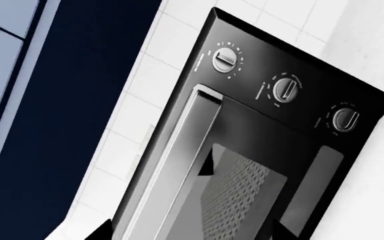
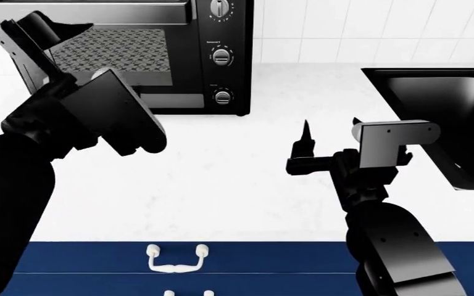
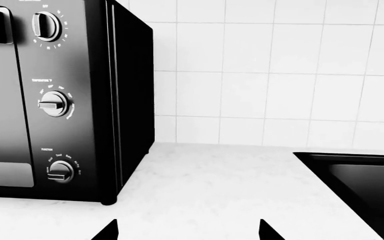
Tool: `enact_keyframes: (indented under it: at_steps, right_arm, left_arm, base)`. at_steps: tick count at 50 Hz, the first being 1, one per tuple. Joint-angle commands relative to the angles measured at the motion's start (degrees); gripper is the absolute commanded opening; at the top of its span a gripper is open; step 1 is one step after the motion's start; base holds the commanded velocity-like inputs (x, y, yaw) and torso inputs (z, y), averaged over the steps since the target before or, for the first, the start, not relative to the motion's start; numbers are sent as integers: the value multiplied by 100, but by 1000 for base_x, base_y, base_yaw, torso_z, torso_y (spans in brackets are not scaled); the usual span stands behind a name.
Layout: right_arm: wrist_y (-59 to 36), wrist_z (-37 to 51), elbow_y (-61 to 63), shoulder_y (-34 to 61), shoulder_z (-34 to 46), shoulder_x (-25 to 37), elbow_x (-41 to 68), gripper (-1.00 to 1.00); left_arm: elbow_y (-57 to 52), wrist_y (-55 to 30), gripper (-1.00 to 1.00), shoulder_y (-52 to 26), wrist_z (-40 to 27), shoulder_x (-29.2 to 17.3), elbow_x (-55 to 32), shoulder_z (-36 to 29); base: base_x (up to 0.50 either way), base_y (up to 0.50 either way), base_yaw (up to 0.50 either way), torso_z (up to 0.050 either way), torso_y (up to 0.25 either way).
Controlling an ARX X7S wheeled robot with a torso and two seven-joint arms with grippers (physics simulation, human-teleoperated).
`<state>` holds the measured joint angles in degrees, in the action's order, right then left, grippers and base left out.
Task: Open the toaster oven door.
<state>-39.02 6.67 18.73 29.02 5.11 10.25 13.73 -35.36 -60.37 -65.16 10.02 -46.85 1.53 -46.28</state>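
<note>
The black toaster oven [image 2: 220, 74] stands at the back of the white counter, with three knobs in a column on its right side. Its door [image 2: 113, 52] looks shut, with the silver bar handle [image 2: 97, 12] along its top edge. My left gripper [image 2: 44, 31] is open and raised close in front of the door's left part. In the left wrist view the handle [image 1: 178, 165] and glass window [image 1: 239, 195] lie between the open fingertips of the left gripper [image 1: 190, 235]. My right gripper [image 2: 331, 129] is open and empty over the counter, right of the oven [image 3: 65, 100].
A black sink [image 2: 443, 117] is set in the counter at the right, also in the right wrist view [image 3: 365, 175]. Blue drawer fronts with white handles [image 2: 175, 259] run along the counter's front. A white tiled wall [image 3: 279, 75] stands behind.
</note>
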Motion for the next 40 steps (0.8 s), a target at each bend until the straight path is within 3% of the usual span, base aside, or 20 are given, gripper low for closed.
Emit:
enact_keyframes:
  at_steps: [1, 16, 40]
  right_arm:
    - [51, 13, -31, -4, 16, -4, 68, 100]
    - [14, 66, -15, 63, 31, 24, 134, 100]
    - [41, 115, -89, 158, -11, 104, 227, 100]
  left_arm:
    - [839, 886, 100, -1447, 924, -610, 1026, -1776]
    - [2418, 2424, 100, -1849, 985, -184, 1026, -1976]
    - [4299, 3314, 100, -2413, 1230, 805, 1190, -2342]
  base:
    - [0, 0, 0, 0, 0]
    - [0, 0, 0, 0, 0]
    - [0, 0, 0, 0, 0]
